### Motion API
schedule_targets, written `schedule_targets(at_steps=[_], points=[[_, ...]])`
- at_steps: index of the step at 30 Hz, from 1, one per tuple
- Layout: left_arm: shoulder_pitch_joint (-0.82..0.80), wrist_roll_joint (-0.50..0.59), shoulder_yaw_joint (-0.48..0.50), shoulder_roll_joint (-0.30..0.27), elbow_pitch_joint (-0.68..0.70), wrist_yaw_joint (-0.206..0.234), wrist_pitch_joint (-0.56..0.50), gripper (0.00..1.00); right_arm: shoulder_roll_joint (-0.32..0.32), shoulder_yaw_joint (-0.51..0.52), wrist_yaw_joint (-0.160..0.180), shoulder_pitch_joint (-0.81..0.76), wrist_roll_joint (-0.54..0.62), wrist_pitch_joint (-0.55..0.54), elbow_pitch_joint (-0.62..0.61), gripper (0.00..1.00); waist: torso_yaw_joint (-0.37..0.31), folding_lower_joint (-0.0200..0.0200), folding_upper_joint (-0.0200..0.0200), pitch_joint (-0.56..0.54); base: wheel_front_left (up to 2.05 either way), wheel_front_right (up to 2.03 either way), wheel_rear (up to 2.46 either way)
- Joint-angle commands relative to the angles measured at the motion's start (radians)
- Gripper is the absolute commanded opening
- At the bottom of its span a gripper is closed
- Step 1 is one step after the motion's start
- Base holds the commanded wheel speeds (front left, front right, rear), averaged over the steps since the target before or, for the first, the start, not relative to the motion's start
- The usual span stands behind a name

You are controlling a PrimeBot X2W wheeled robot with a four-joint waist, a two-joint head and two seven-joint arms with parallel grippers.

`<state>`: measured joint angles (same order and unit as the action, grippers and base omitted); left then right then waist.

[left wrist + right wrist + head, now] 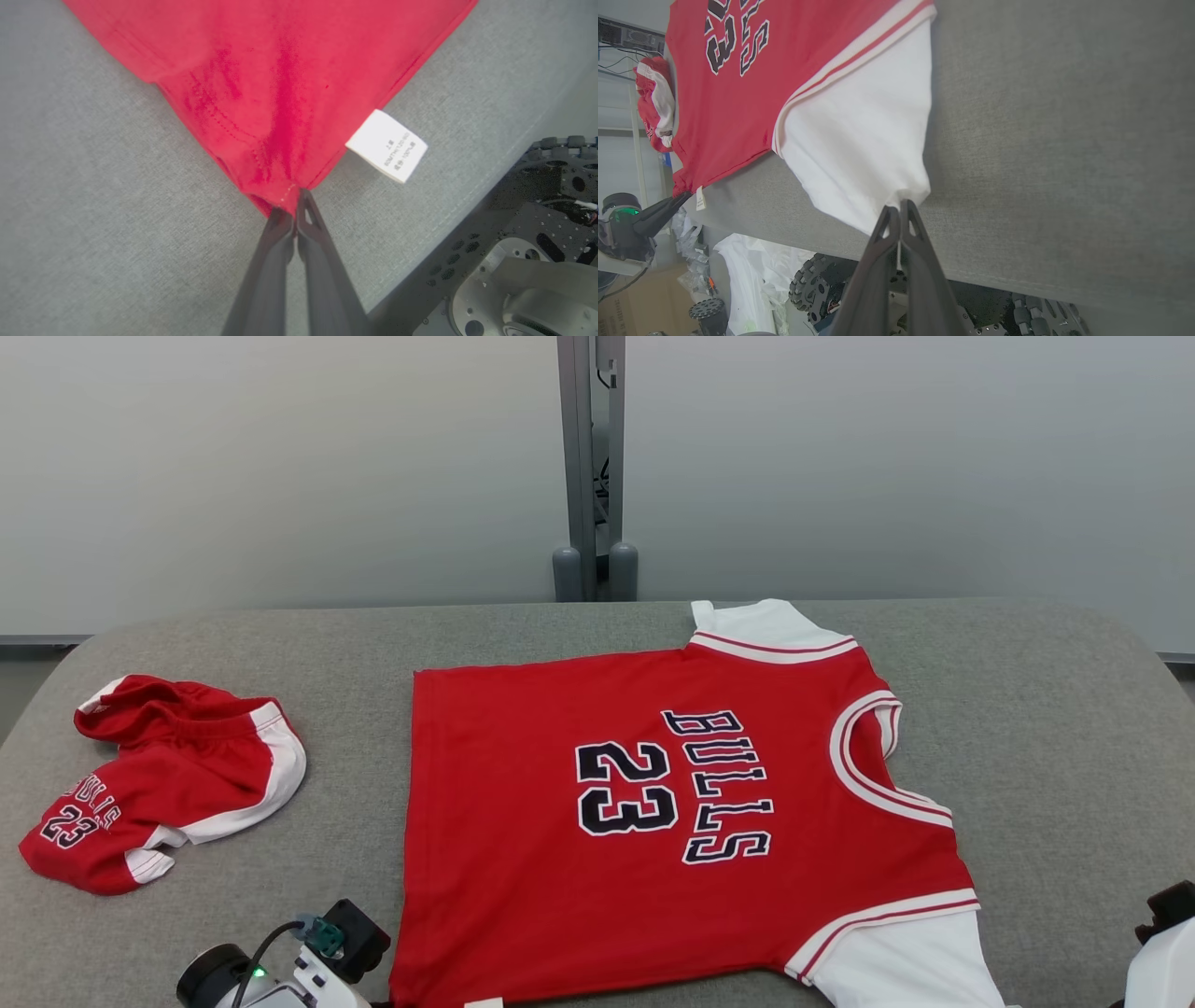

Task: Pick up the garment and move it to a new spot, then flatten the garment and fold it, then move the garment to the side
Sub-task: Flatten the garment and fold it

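The garment (653, 803) is a red jersey with white sleeves and black "BULLS 23" lettering, spread flat on the grey table (373, 644), neck to the right. My left gripper (292, 207) is shut on the garment's (280, 70) red bottom-hem corner near the table's front edge; a white label (387, 145) lies beside it. My right gripper (899, 210) is shut on the edge of the garment's (738, 93) white sleeve (859, 140), at the front edge of the table. In the head view the left wrist (308, 961) and right forearm (1162, 952) sit at the bottom corners.
A crumpled pair of red and white shorts (159, 784) lies at the table's left end. A grey post (593, 467) stands behind the table against a pale wall. Below the table's front edge sit the robot's base (528, 261), a wheel (812, 289) and white bags (752, 275).
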<state>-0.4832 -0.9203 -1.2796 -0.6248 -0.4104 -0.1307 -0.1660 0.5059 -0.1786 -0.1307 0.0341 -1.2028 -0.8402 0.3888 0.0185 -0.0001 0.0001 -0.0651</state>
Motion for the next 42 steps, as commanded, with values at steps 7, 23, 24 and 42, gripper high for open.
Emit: schedule_targets(at_steps=[7, 23, 24, 42], points=[[0.035, -0.065, 0.0, -0.057, 0.079, 0.0, -0.096, 0.0, -0.009, 0.043, 0.0, -0.046, 0.005, -0.059, -0.057, 0.0, 0.002, 0.0001, -0.0001, 0.004, 0.0, 0.0, 0.0], [-0.054, -0.16, 0.0, -0.083, 0.126, 0.0, -0.12, 0.0, -0.08, 0.166, 0.0, -0.003, 0.062, -0.063, -0.145, 0.0, 0.007, 0.0001, -0.0001, 0.038, 0.0, 0.0, 0.0], [-0.059, -0.16, 0.0, -0.084, 0.126, 0.0, -0.121, 0.0, -0.085, 0.173, 0.0, 0.003, 0.062, -0.059, -0.148, 0.0, 0.008, 0.0001, -0.0001, 0.041, 0.0, 0.0, 0.0], [-0.188, -0.552, 0.128, -0.034, 0.091, 0.036, -0.256, 0.0, -0.122, 0.187, 0.0, 0.27, 0.152, 0.077, -0.161, 0.0, 0.045, 0.0001, -0.0001, 0.154, 0.0, 0.0, 0.0]])
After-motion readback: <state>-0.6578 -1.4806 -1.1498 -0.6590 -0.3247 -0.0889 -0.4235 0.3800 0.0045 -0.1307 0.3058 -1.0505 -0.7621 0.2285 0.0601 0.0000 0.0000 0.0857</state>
